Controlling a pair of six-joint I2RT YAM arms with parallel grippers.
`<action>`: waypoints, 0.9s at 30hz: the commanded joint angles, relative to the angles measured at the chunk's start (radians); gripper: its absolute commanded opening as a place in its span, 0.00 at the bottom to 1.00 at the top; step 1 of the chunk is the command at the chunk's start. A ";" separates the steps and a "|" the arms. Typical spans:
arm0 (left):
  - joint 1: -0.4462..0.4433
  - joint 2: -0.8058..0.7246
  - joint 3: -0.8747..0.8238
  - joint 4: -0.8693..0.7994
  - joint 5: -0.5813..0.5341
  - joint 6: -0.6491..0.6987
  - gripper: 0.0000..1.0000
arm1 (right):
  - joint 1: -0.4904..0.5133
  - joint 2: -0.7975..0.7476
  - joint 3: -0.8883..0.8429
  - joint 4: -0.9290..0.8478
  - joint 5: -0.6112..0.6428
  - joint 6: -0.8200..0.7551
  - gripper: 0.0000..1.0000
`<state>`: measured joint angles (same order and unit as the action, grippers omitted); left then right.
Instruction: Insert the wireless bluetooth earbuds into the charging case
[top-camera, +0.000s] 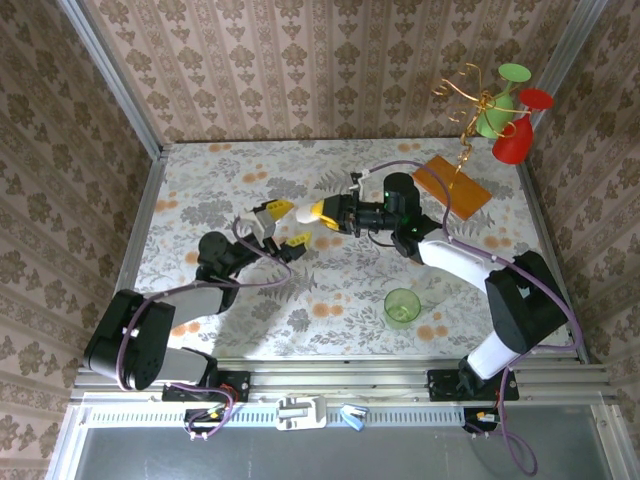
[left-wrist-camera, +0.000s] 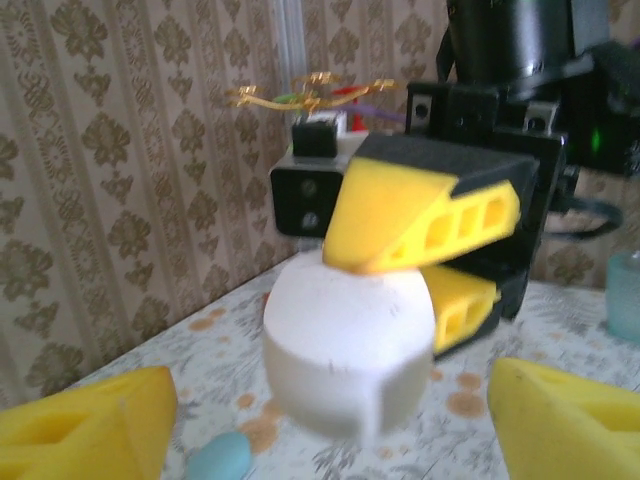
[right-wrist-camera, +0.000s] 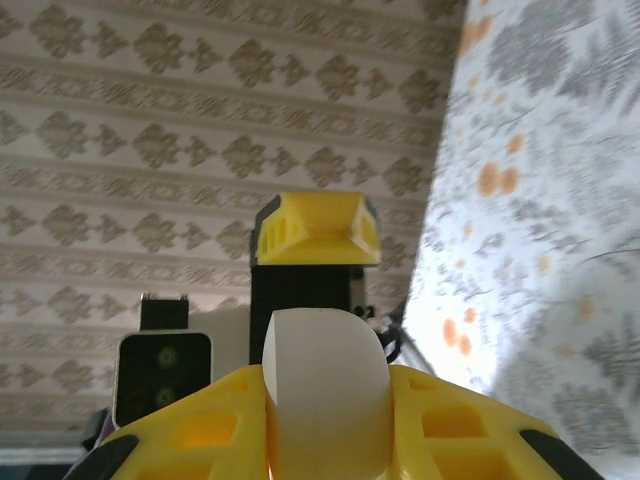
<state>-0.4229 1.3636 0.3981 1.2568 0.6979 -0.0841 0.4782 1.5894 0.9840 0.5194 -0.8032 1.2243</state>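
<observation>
Charging case (left-wrist-camera: 345, 345) in gripper (right-wrist-camera: 325, 410); cup (top-camera: 402, 307) apart

One white rounded case (left-wrist-camera: 345, 355), one green cup (top-camera: 402, 307) near the table's (top-camera: 200, 180) near edge and one orange sheet (top-camera: 452, 185) toward its far right corner are counted.

Table (top-camera: 200, 190): floral cloth, grey leaves + orange blooms. Green cup (top-camera: 402, 307) upright, front-right, on cloth. Orange flat board (top-camera: 452, 186) lying far right, skewed to table edge; gold wire stand (top-camera: 465, 135) rising off it. Left wrist cam: small pale-blue blob (left-wrist-camera: 220, 458) on cloth, too blurred to ID.
</observation>
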 joint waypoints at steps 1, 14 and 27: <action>0.008 -0.010 -0.042 -0.045 -0.043 0.044 0.93 | -0.036 -0.037 -0.014 -0.148 0.100 -0.176 0.24; -0.088 -0.094 -0.034 -0.554 -0.234 0.336 1.00 | -0.100 0.141 0.017 -0.453 0.507 -0.414 0.25; -0.066 -0.082 -0.016 -0.552 -0.229 0.259 1.00 | -0.109 0.232 0.050 -0.529 0.643 -0.464 0.56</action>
<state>-0.5049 1.2797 0.3546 0.7082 0.4923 0.2123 0.3748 1.8374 1.0138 0.0483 -0.2436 0.7982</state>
